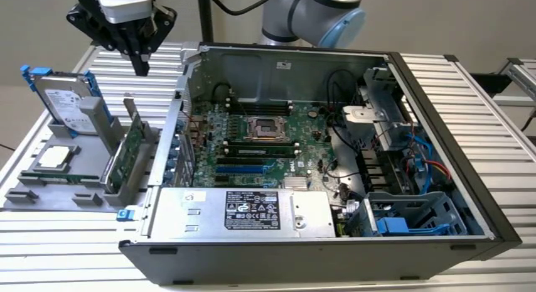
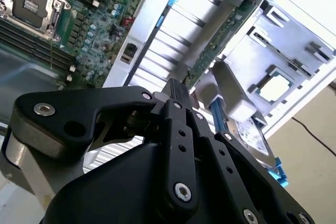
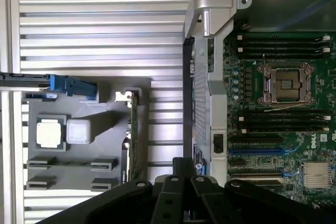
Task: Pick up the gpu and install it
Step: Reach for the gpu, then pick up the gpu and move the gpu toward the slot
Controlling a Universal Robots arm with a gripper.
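Green gpu (image 1: 125, 151): stands on edge in the grey holder (image 1: 25, 198), its silver bracket at the end nearer the gripper.
Holder: on the slatted table (image 1: 469, 72), just beside the open computer case (image 1: 293, 260) — on the exterior view's left.
Gripper (image 1: 140, 69): black fingers drawn together with nothing between them — hanging above the holder's far end, clear of the gpu.
Also in the holder: silver hard drive (image 1: 65, 107) upright, processor (image 1: 54, 157) lying flat.
Case: motherboard (image 1: 251, 147) exposed inside.

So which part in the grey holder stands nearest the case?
The gpu, the green card on edge, right beside the case wall. The hard drive with blue rails stands farther out; the processor lies flat.
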